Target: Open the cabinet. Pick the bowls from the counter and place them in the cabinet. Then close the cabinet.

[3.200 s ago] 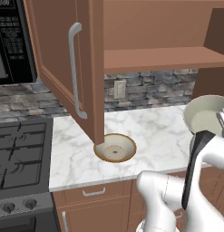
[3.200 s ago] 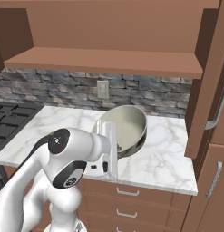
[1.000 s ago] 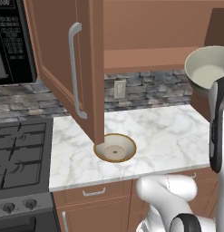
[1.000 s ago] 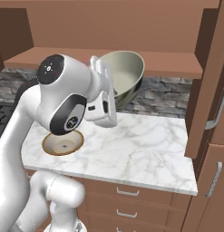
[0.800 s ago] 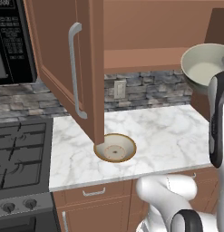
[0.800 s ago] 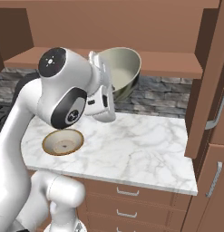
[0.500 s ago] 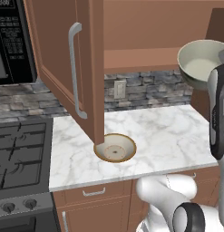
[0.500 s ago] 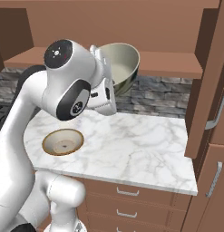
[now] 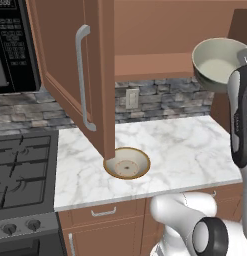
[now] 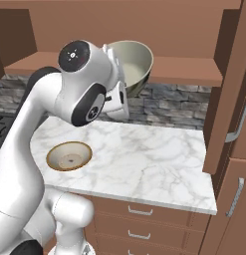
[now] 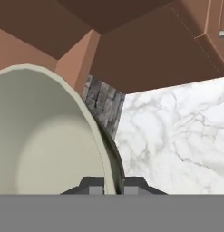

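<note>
The grey-green bowl [image 9: 217, 65] hangs tilted in the air at the height of the cabinet's shelf [image 9: 150, 65], just in front of its edge. My gripper [image 9: 243, 55] is shut on the bowl's rim; the hand view shows the fingertips [image 11: 114, 183] pinching the rim of the pale-insided bowl [image 11: 41, 145]. In the right base view, the bowl [image 10: 134, 64] sits beside my wrist, in front of the shelf [image 10: 184, 69]. The cream bowl [image 9: 127, 162] rests on the marble counter [image 9: 185, 150], under the open left door [image 9: 70, 75]. The right door [image 10: 234, 99] also stands open.
A black microwave [image 9: 12, 45] hangs at the left above the gas stove [image 9: 20, 170]. A wall outlet [image 9: 130, 98] sits in the stone backsplash. Drawers [image 10: 139, 219] run below the counter. The open left door's lower corner overhangs the cream bowl [image 10: 69, 155].
The arm has carried the grey-green bowl a little higher and leftward, closer to the shelf edge. The cream bowl and both doors have stayed put.
</note>
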Robot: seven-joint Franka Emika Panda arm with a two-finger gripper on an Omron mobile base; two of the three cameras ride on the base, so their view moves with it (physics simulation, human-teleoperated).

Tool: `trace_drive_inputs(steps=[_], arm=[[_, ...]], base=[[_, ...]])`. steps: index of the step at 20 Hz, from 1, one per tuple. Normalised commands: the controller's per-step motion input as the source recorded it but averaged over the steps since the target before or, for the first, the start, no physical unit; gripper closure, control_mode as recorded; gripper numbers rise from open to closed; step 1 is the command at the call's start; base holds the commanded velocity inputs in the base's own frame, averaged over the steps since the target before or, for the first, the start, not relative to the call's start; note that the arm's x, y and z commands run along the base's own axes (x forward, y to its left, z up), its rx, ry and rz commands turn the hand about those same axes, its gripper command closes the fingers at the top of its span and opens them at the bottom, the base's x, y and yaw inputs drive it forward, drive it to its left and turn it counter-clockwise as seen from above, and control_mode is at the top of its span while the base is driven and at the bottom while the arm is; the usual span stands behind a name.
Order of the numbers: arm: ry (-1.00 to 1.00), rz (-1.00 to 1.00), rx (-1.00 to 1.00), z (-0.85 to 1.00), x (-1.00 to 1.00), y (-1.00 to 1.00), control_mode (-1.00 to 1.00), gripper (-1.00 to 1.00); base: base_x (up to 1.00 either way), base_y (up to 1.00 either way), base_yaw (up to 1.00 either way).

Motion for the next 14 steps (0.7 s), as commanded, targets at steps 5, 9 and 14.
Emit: trace_drive_inputs(steps=[5,9,14], arm=[[-0.10,0.00,0.07,0.00,0.31,0.06,-1.00,1.00],[-0.07,0.01,0.07,0.00,0.33,0.03,-1.00,1.00],[-0.03,0.01,0.05,0.00,0.39,0.02,-1.00,1.00]], base=[[0.00,0.00,0.00],[0.00,0.00,0.00],[0.00,0.00,0.00]])
